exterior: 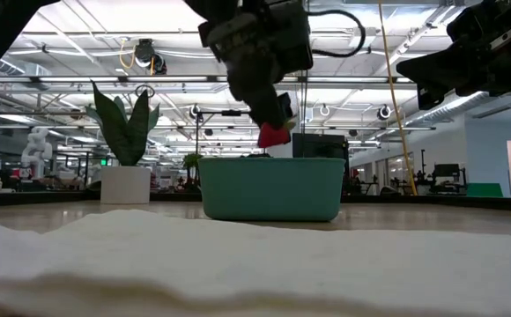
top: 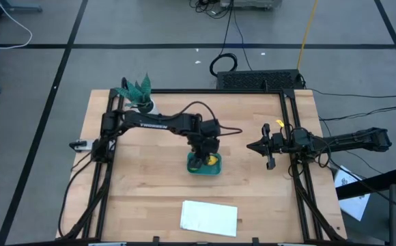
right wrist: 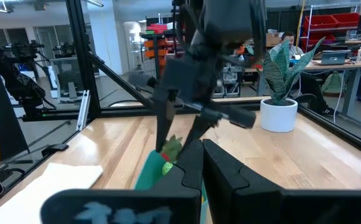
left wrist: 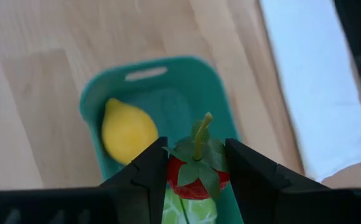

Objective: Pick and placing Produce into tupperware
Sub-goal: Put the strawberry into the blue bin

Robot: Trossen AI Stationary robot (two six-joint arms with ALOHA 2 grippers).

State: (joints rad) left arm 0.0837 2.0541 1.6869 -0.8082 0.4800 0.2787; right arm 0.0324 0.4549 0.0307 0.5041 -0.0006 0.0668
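My left gripper [left wrist: 196, 155] hangs over the teal tupperware [left wrist: 149, 73], shut on the small red produce piece [left wrist: 196, 182] with green leaves and a stem. In the low view the red piece [exterior: 273, 135] sits just above the tupperware's rim [exterior: 271, 187]. The yellow lemon [left wrist: 126, 130] lies inside the tupperware on its floor. A light-green piece [left wrist: 180, 210] shows below the red one, inside the tupperware. My right gripper [top: 254, 145] waits shut above the table's right side. My left gripper pinches the red piece by its two sides [left wrist: 175, 177] between both fingers [left wrist: 144, 171]. The fingers come from above, pointing down. In the low view the piece sits at their free ends, lifted clear over the tupperware, leaves and stem showing between the fingers.
A flat white sheet [top: 209, 217] lies near the table's near edge. A teal-leaved potted plant [top: 140, 92] stands at the far left corner. A black frame rail [top: 297, 157] runs along the table's right side, next to the right arm.
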